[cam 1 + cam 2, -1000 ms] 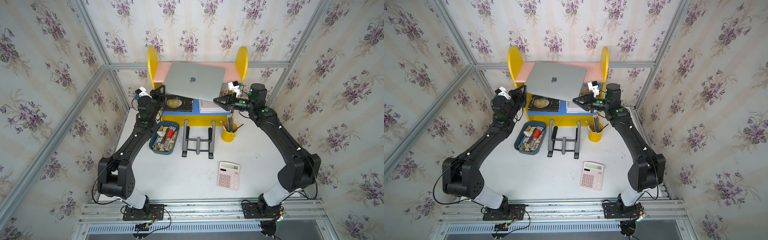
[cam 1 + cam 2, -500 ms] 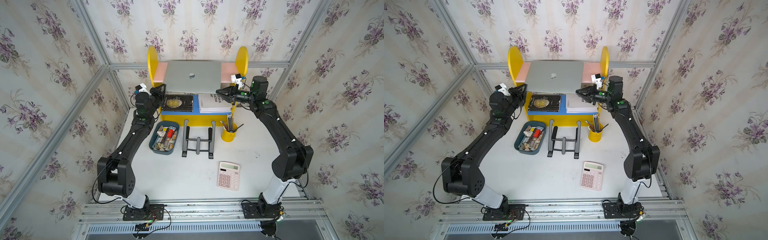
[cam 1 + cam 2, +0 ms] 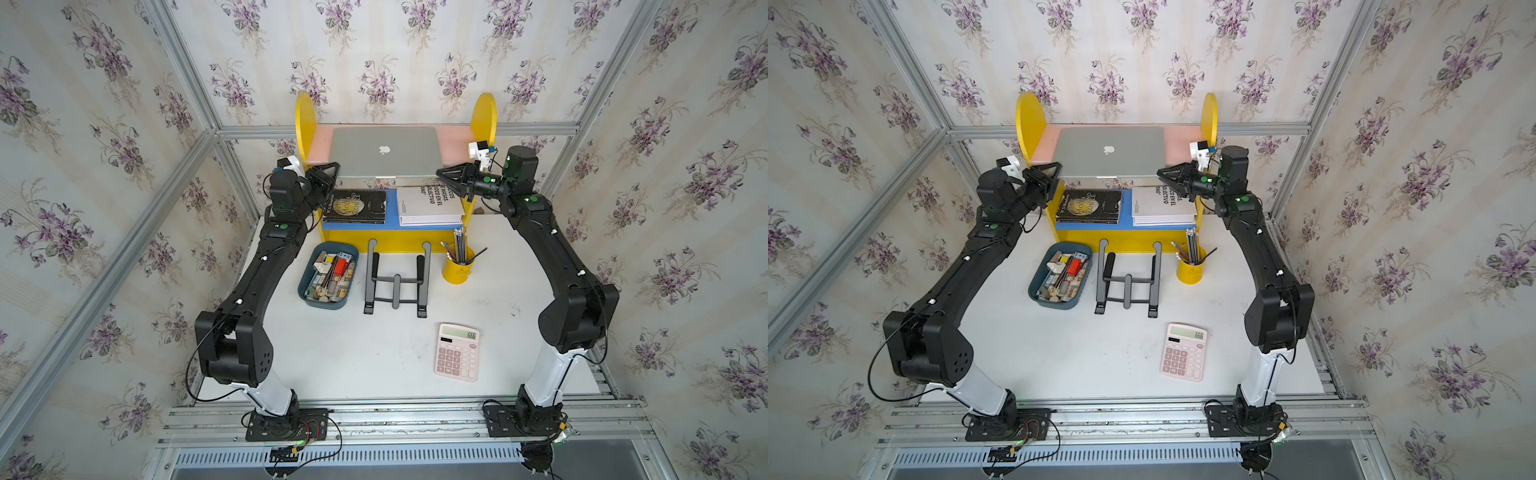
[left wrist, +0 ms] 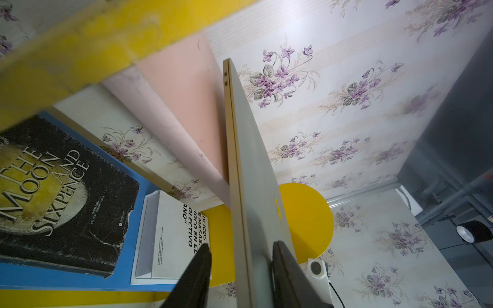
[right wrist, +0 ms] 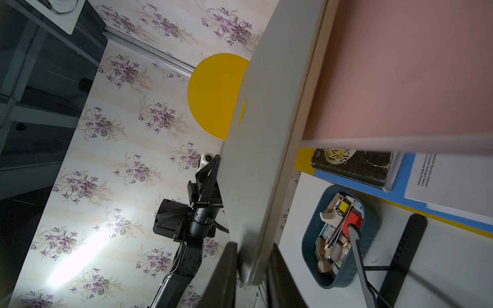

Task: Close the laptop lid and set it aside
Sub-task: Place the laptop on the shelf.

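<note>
the shut laptop [image 3: 384, 151], tilted in mid-air a second ago, now lies flat on the far pink shelf [image 3: 451, 143], the left gripper [image 4: 240, 244] slack around its corner, the right gripper [image 5: 253, 245] impossible to tell, so the placing looks done.

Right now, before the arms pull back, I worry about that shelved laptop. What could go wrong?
The laptop overhangs the pink shelf at the front, so a nudge might tip it off.
The left gripper has its jaws open, yet one finger seems to touch the laptop lid; pulling away could drag it forward.
The right gripper straddles the other front corner and its release is unclear; retreating might tug it.
</note>
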Motion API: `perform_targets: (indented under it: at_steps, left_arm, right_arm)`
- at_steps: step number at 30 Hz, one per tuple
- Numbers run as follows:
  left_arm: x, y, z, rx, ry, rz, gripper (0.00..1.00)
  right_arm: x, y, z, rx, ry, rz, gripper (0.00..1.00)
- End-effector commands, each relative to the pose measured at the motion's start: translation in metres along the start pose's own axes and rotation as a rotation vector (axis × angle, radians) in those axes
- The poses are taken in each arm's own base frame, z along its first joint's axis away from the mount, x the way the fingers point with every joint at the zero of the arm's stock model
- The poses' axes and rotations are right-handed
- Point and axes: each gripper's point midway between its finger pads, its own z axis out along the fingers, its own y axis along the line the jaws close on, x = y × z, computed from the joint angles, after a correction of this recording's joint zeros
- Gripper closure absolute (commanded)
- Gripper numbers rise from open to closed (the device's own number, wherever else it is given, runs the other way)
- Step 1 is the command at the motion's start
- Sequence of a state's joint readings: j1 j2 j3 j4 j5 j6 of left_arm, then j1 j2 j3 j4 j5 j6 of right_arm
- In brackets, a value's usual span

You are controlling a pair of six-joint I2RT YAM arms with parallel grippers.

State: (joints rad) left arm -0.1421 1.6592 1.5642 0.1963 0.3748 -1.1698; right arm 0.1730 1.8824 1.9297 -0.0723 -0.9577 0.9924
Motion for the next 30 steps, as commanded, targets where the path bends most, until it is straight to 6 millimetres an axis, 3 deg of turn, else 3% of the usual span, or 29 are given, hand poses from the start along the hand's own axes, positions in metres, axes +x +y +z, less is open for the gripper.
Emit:
perform_targets:
  at_steps: [1, 10, 17, 20, 30]
  left_arm:
    - [0.007, 0.005, 0.003, -0.032, 0.06, 0.031, 0.55]
    - [0.005, -0.004, 0.013, -0.058, 0.112, 0.085, 0.4]
    - [0.004, -0.014, 0.011, -0.045, 0.119, 0.126, 0.26]
    - [0.002, -0.02, 0.007, -0.033, 0.118, 0.148, 0.24]
    - [0.004, -0.035, -0.02, -0.029, 0.118, 0.27, 0.29]
  right_arm:
    - [-0.012, 0.006, -0.003, -0.013, -0.045, -0.063, 0.76]
    - [-0.019, 0.003, -0.006, -0.005, -0.066, -0.059, 0.74]
    - [-0.023, 0.003, -0.009, -0.002, -0.077, -0.063, 0.58]
    - [-0.024, 0.004, -0.011, 0.0, -0.081, -0.075, 0.5]
    - [-0.016, 0.003, -0.021, 0.054, -0.081, -0.13, 0.42]
